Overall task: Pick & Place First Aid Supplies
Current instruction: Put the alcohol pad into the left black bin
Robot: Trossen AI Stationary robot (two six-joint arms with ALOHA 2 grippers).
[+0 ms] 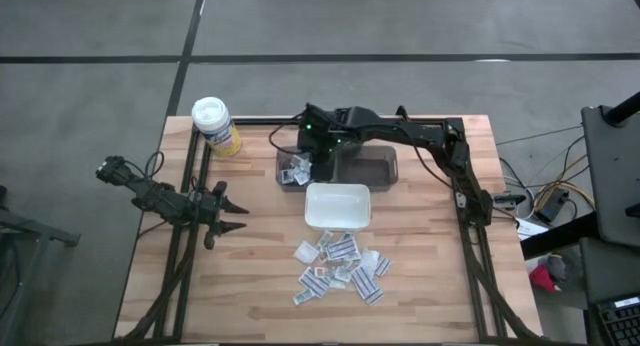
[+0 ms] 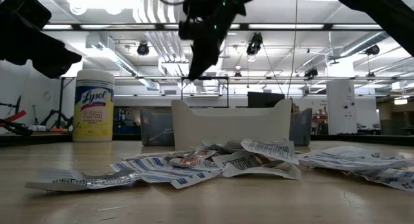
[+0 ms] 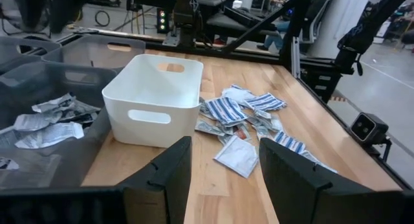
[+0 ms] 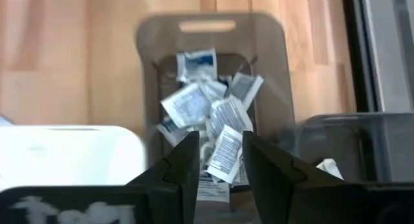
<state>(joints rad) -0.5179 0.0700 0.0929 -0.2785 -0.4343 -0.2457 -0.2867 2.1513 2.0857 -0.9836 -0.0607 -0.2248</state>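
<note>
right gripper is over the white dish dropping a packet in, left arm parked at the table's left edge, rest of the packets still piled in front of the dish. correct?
Not quite. The right gripper is over the grey bin behind the white dish, jaws apart, nothing between them, above the packets in that bin; the right wrist view shows it. The left gripper waits at the left, and the pile lies in front of the dish.

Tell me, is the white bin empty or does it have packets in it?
Empty: white bin shows a bare floor from above; packets lie beside it.
</note>
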